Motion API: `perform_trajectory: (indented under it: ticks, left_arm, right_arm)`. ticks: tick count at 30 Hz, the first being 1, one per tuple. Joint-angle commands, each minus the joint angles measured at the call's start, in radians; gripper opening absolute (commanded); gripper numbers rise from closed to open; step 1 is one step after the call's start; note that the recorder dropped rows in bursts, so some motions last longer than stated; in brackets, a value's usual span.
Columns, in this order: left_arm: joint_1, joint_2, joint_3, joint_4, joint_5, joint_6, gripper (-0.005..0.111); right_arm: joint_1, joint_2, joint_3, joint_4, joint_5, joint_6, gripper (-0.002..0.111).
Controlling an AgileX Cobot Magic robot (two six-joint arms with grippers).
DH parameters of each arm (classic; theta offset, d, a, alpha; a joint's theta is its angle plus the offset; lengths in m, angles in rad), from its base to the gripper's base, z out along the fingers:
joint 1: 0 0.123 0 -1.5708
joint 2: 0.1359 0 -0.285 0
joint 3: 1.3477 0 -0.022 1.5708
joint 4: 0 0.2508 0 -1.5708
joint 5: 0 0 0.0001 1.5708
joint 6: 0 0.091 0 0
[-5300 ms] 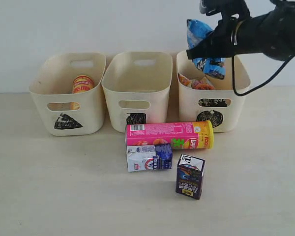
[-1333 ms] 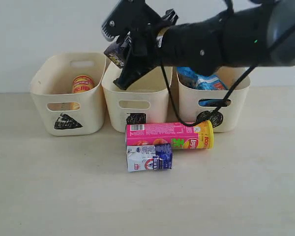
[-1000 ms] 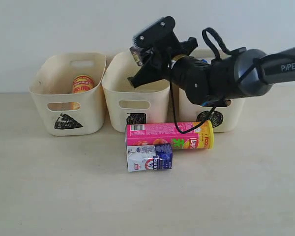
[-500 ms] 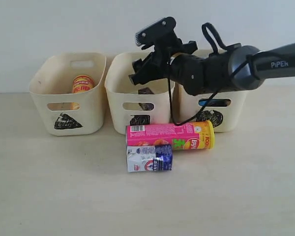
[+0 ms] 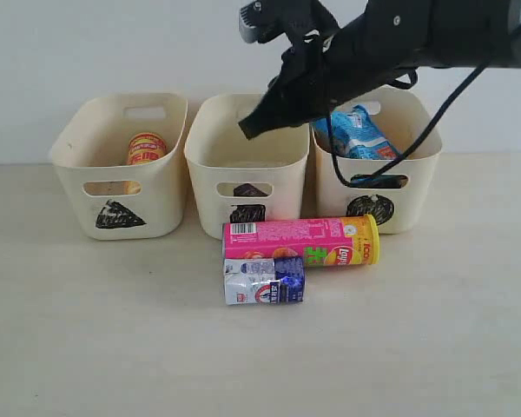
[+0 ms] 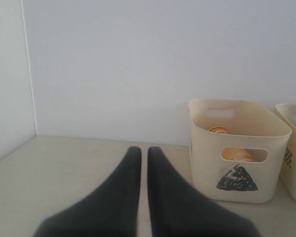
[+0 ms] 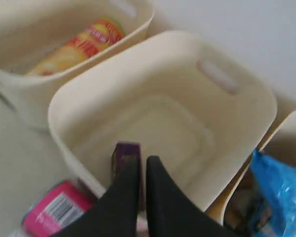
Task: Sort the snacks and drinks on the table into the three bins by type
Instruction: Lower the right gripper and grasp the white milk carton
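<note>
My right gripper (image 5: 248,130) hovers shut and empty above the middle bin (image 5: 210,167), the one with the square mark. The dark purple carton (image 7: 126,150) lies inside that bin, just past my right gripper (image 7: 142,160), and shows through the handle cutout (image 5: 249,189). The pink-yellow tube (image 5: 300,241) lies on the table in front of the bins, with the white and blue carton (image 5: 263,280) against it. The yellow-red tube (image 5: 145,148) stands in the triangle bin (image 5: 74,148). The blue bag (image 5: 358,132) sits in the circle bin (image 5: 421,165). My left gripper (image 6: 144,149) is shut.
The three bins stand side by side against a white wall. My right arm and its black cable hang over the middle and circle bins. The left gripper is off to the left of the triangle bin (image 6: 237,153), near a wall corner.
The right gripper dropped the blue bag into the circle bin, carried the purple carton to the middle bin and let it go. It has now risen and shut.
</note>
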Motion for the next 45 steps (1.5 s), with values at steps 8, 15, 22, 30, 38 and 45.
perform_trajectory:
  ticks: [8, 15, 22, 30, 38, 45]
  left_arm:
    - [0.005, -0.003, -0.001, -0.009, -0.003, -0.004, 0.004]
    - [0.005, -0.003, -0.001, -0.009, -0.003, -0.004, 0.004]
    - [0.005, -0.003, -0.001, -0.009, -0.003, -0.004, 0.004]
    - [0.005, -0.003, -0.001, -0.009, -0.003, -0.004, 0.004]
    - [0.005, -0.003, -0.001, -0.009, -0.003, -0.004, 0.004]
    - [0.005, -0.003, -0.001, -0.009, -0.003, -0.004, 0.004]
  right_arm:
    - [0.012, -0.026, -0.005, 0.006, 0.598, -0.219, 0.002]
    - [0.089, -0.005, 0.018, -0.001, 0.58, -0.264, 0.046]
    - [0.14, 0.059, 0.061, -0.051, 0.478, -0.34, 0.069]
    - [0.188, 0.164, 0.075, -0.203, 0.349, -0.38, 0.076]
    - [0.188, 0.271, 0.075, -0.285, 0.177, -0.379, 0.076]
    - [0.186, 0.271, 0.073, -0.303, 0.23, -0.377, 0.031]
